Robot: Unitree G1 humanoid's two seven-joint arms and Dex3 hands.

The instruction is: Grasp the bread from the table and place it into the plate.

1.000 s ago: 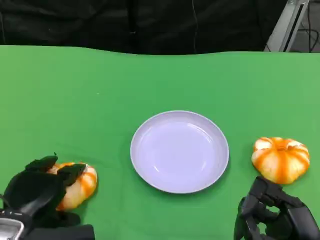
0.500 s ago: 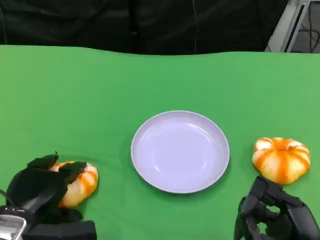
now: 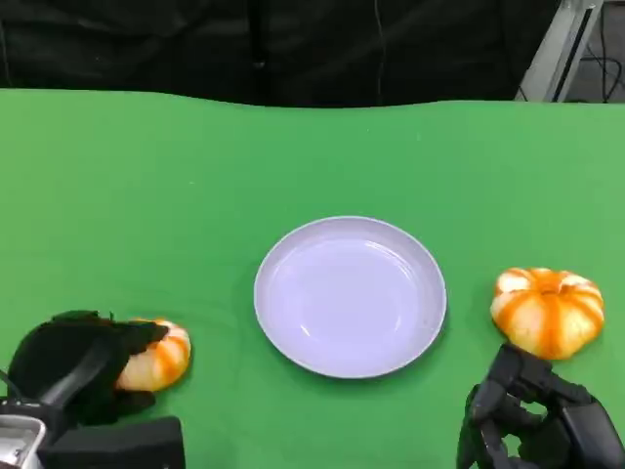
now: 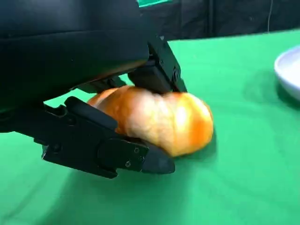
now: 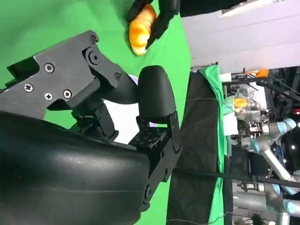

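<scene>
- Fingers (image 4: 117, 154) of the robot's black left hand (image 3: 73, 376) are wrapped around a round orange-and-white striped bread roll (image 3: 156, 357) at the near left of the green table (image 3: 146, 195); in the left wrist view one finger lies under the roll's near side and another presses on its top.
- From the head view, the hand covers the left part of that roll, so just its right half shows; it is still resting on the cloth.
- Black right hand (image 3: 537, 425) sits at the near right edge, partly cut off by the frame; its fingers are curled in with nothing between them.
- Just beyond that hand lies a second orange-and-white striped bread roll (image 3: 547, 311), apart from the fingers.
- Between the two rolls stands a round pale lavender plate (image 3: 283, 264), with nothing in it.
- Behind the table's far edge hangs a dark backdrop (image 3: 293, 49), with a grey metal frame (image 3: 566, 44) cut off at the upper right.
</scene>
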